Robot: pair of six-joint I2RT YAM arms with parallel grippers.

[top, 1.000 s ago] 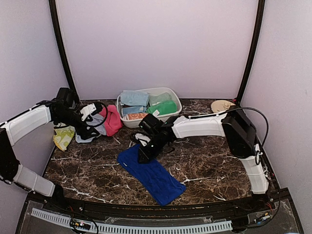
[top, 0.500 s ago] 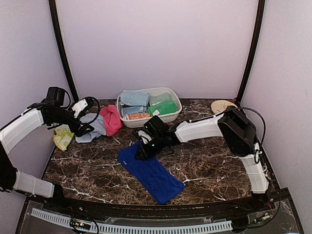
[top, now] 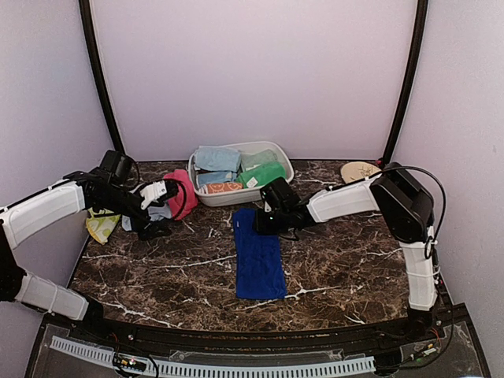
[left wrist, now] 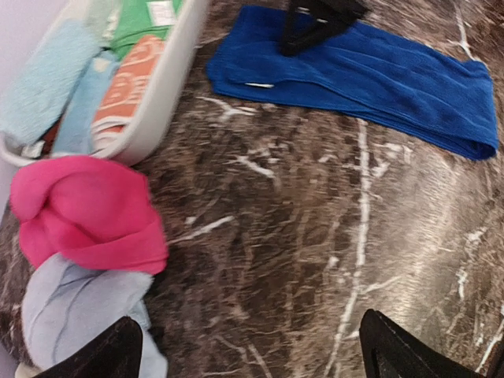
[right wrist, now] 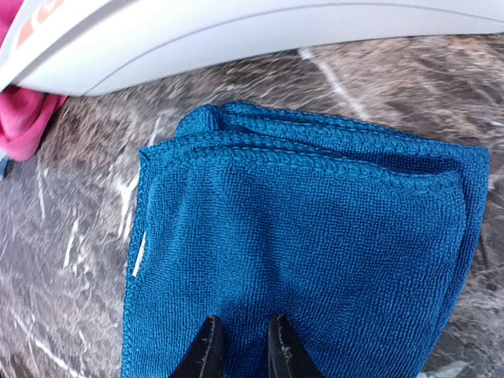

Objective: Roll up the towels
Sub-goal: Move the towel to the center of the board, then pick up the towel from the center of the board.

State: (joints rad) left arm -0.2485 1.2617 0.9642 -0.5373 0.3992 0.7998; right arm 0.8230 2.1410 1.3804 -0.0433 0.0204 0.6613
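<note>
I see the royal blue towel point(top: 258, 256) lying flat, folded lengthwise, just in front of the white tub point(left wrist: 165, 94). The right gripper point(right wrist: 242, 350) pinches the towel's end nearest the tub. The left gripper point(left wrist: 248, 354), fingers spread wide and holding nothing, hangs left of the tub near the pink towel point(top: 183, 193) and the pale grey-blue towel point(top: 160, 211). A green towel point(top: 264, 173) sits inside the tub.

We see the royal blue towel point(top: 258, 256) lying flat, folded lengthwise, just before the white tub point(top: 279, 186); the pink towel point(top: 181, 193) sits bunched against a pale grey-blue towel point(top: 160, 211).
</note>
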